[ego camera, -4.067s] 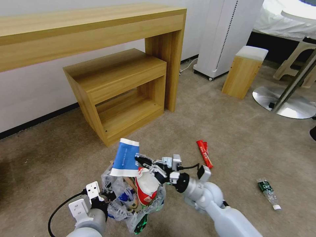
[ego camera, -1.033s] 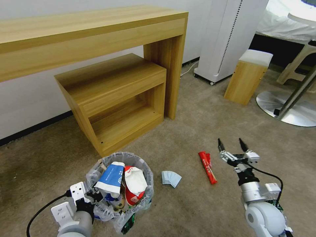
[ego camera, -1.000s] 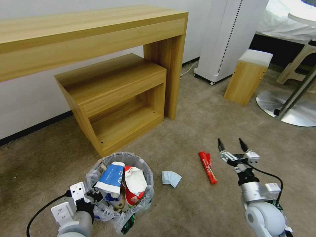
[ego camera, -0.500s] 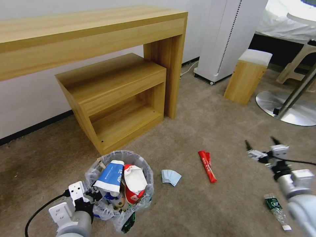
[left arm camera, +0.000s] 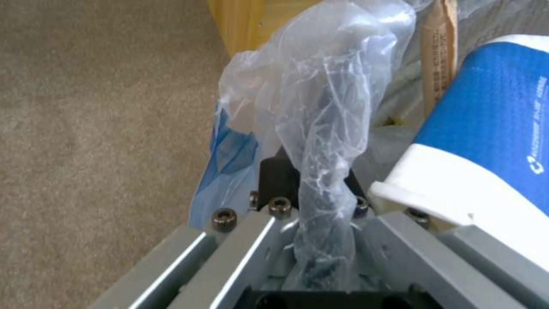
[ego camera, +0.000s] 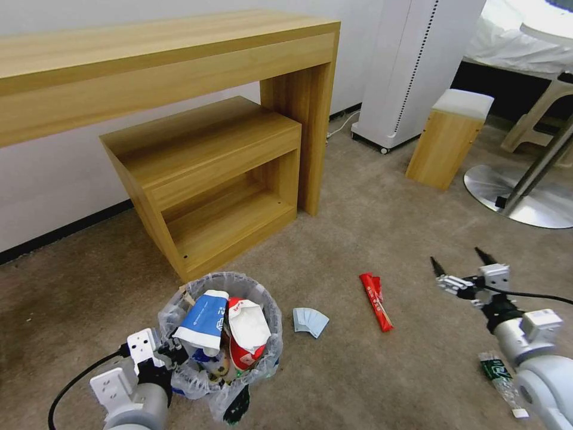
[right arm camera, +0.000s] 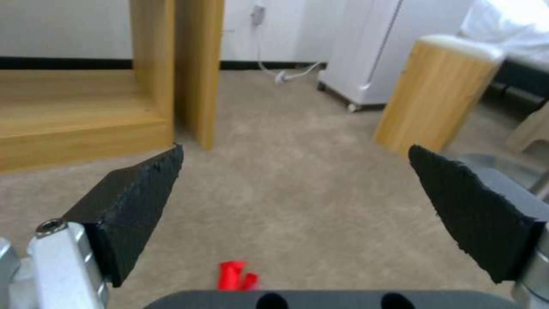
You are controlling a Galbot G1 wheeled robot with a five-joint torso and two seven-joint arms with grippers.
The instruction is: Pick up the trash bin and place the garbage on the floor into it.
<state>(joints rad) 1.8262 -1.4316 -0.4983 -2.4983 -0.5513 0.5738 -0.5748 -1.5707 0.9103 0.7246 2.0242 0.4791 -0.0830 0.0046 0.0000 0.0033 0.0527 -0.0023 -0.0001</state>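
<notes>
Beige floor [ego camera: 370, 370]: left gripper [ego camera: 170, 353] clamps trash bin [ego camera: 262, 352]; right gripper [ego camera: 459, 267] jaws spread, empty.

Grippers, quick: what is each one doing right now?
Left gripper: shut on the translucent plastic liner of the small black trash bin.
Right gripper: open, empty, above the beige carpet.

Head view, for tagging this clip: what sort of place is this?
Probably a hotel room or bedroom: a wooden desk against the wall, beige carpet, and white bedding at the far right.
</notes>
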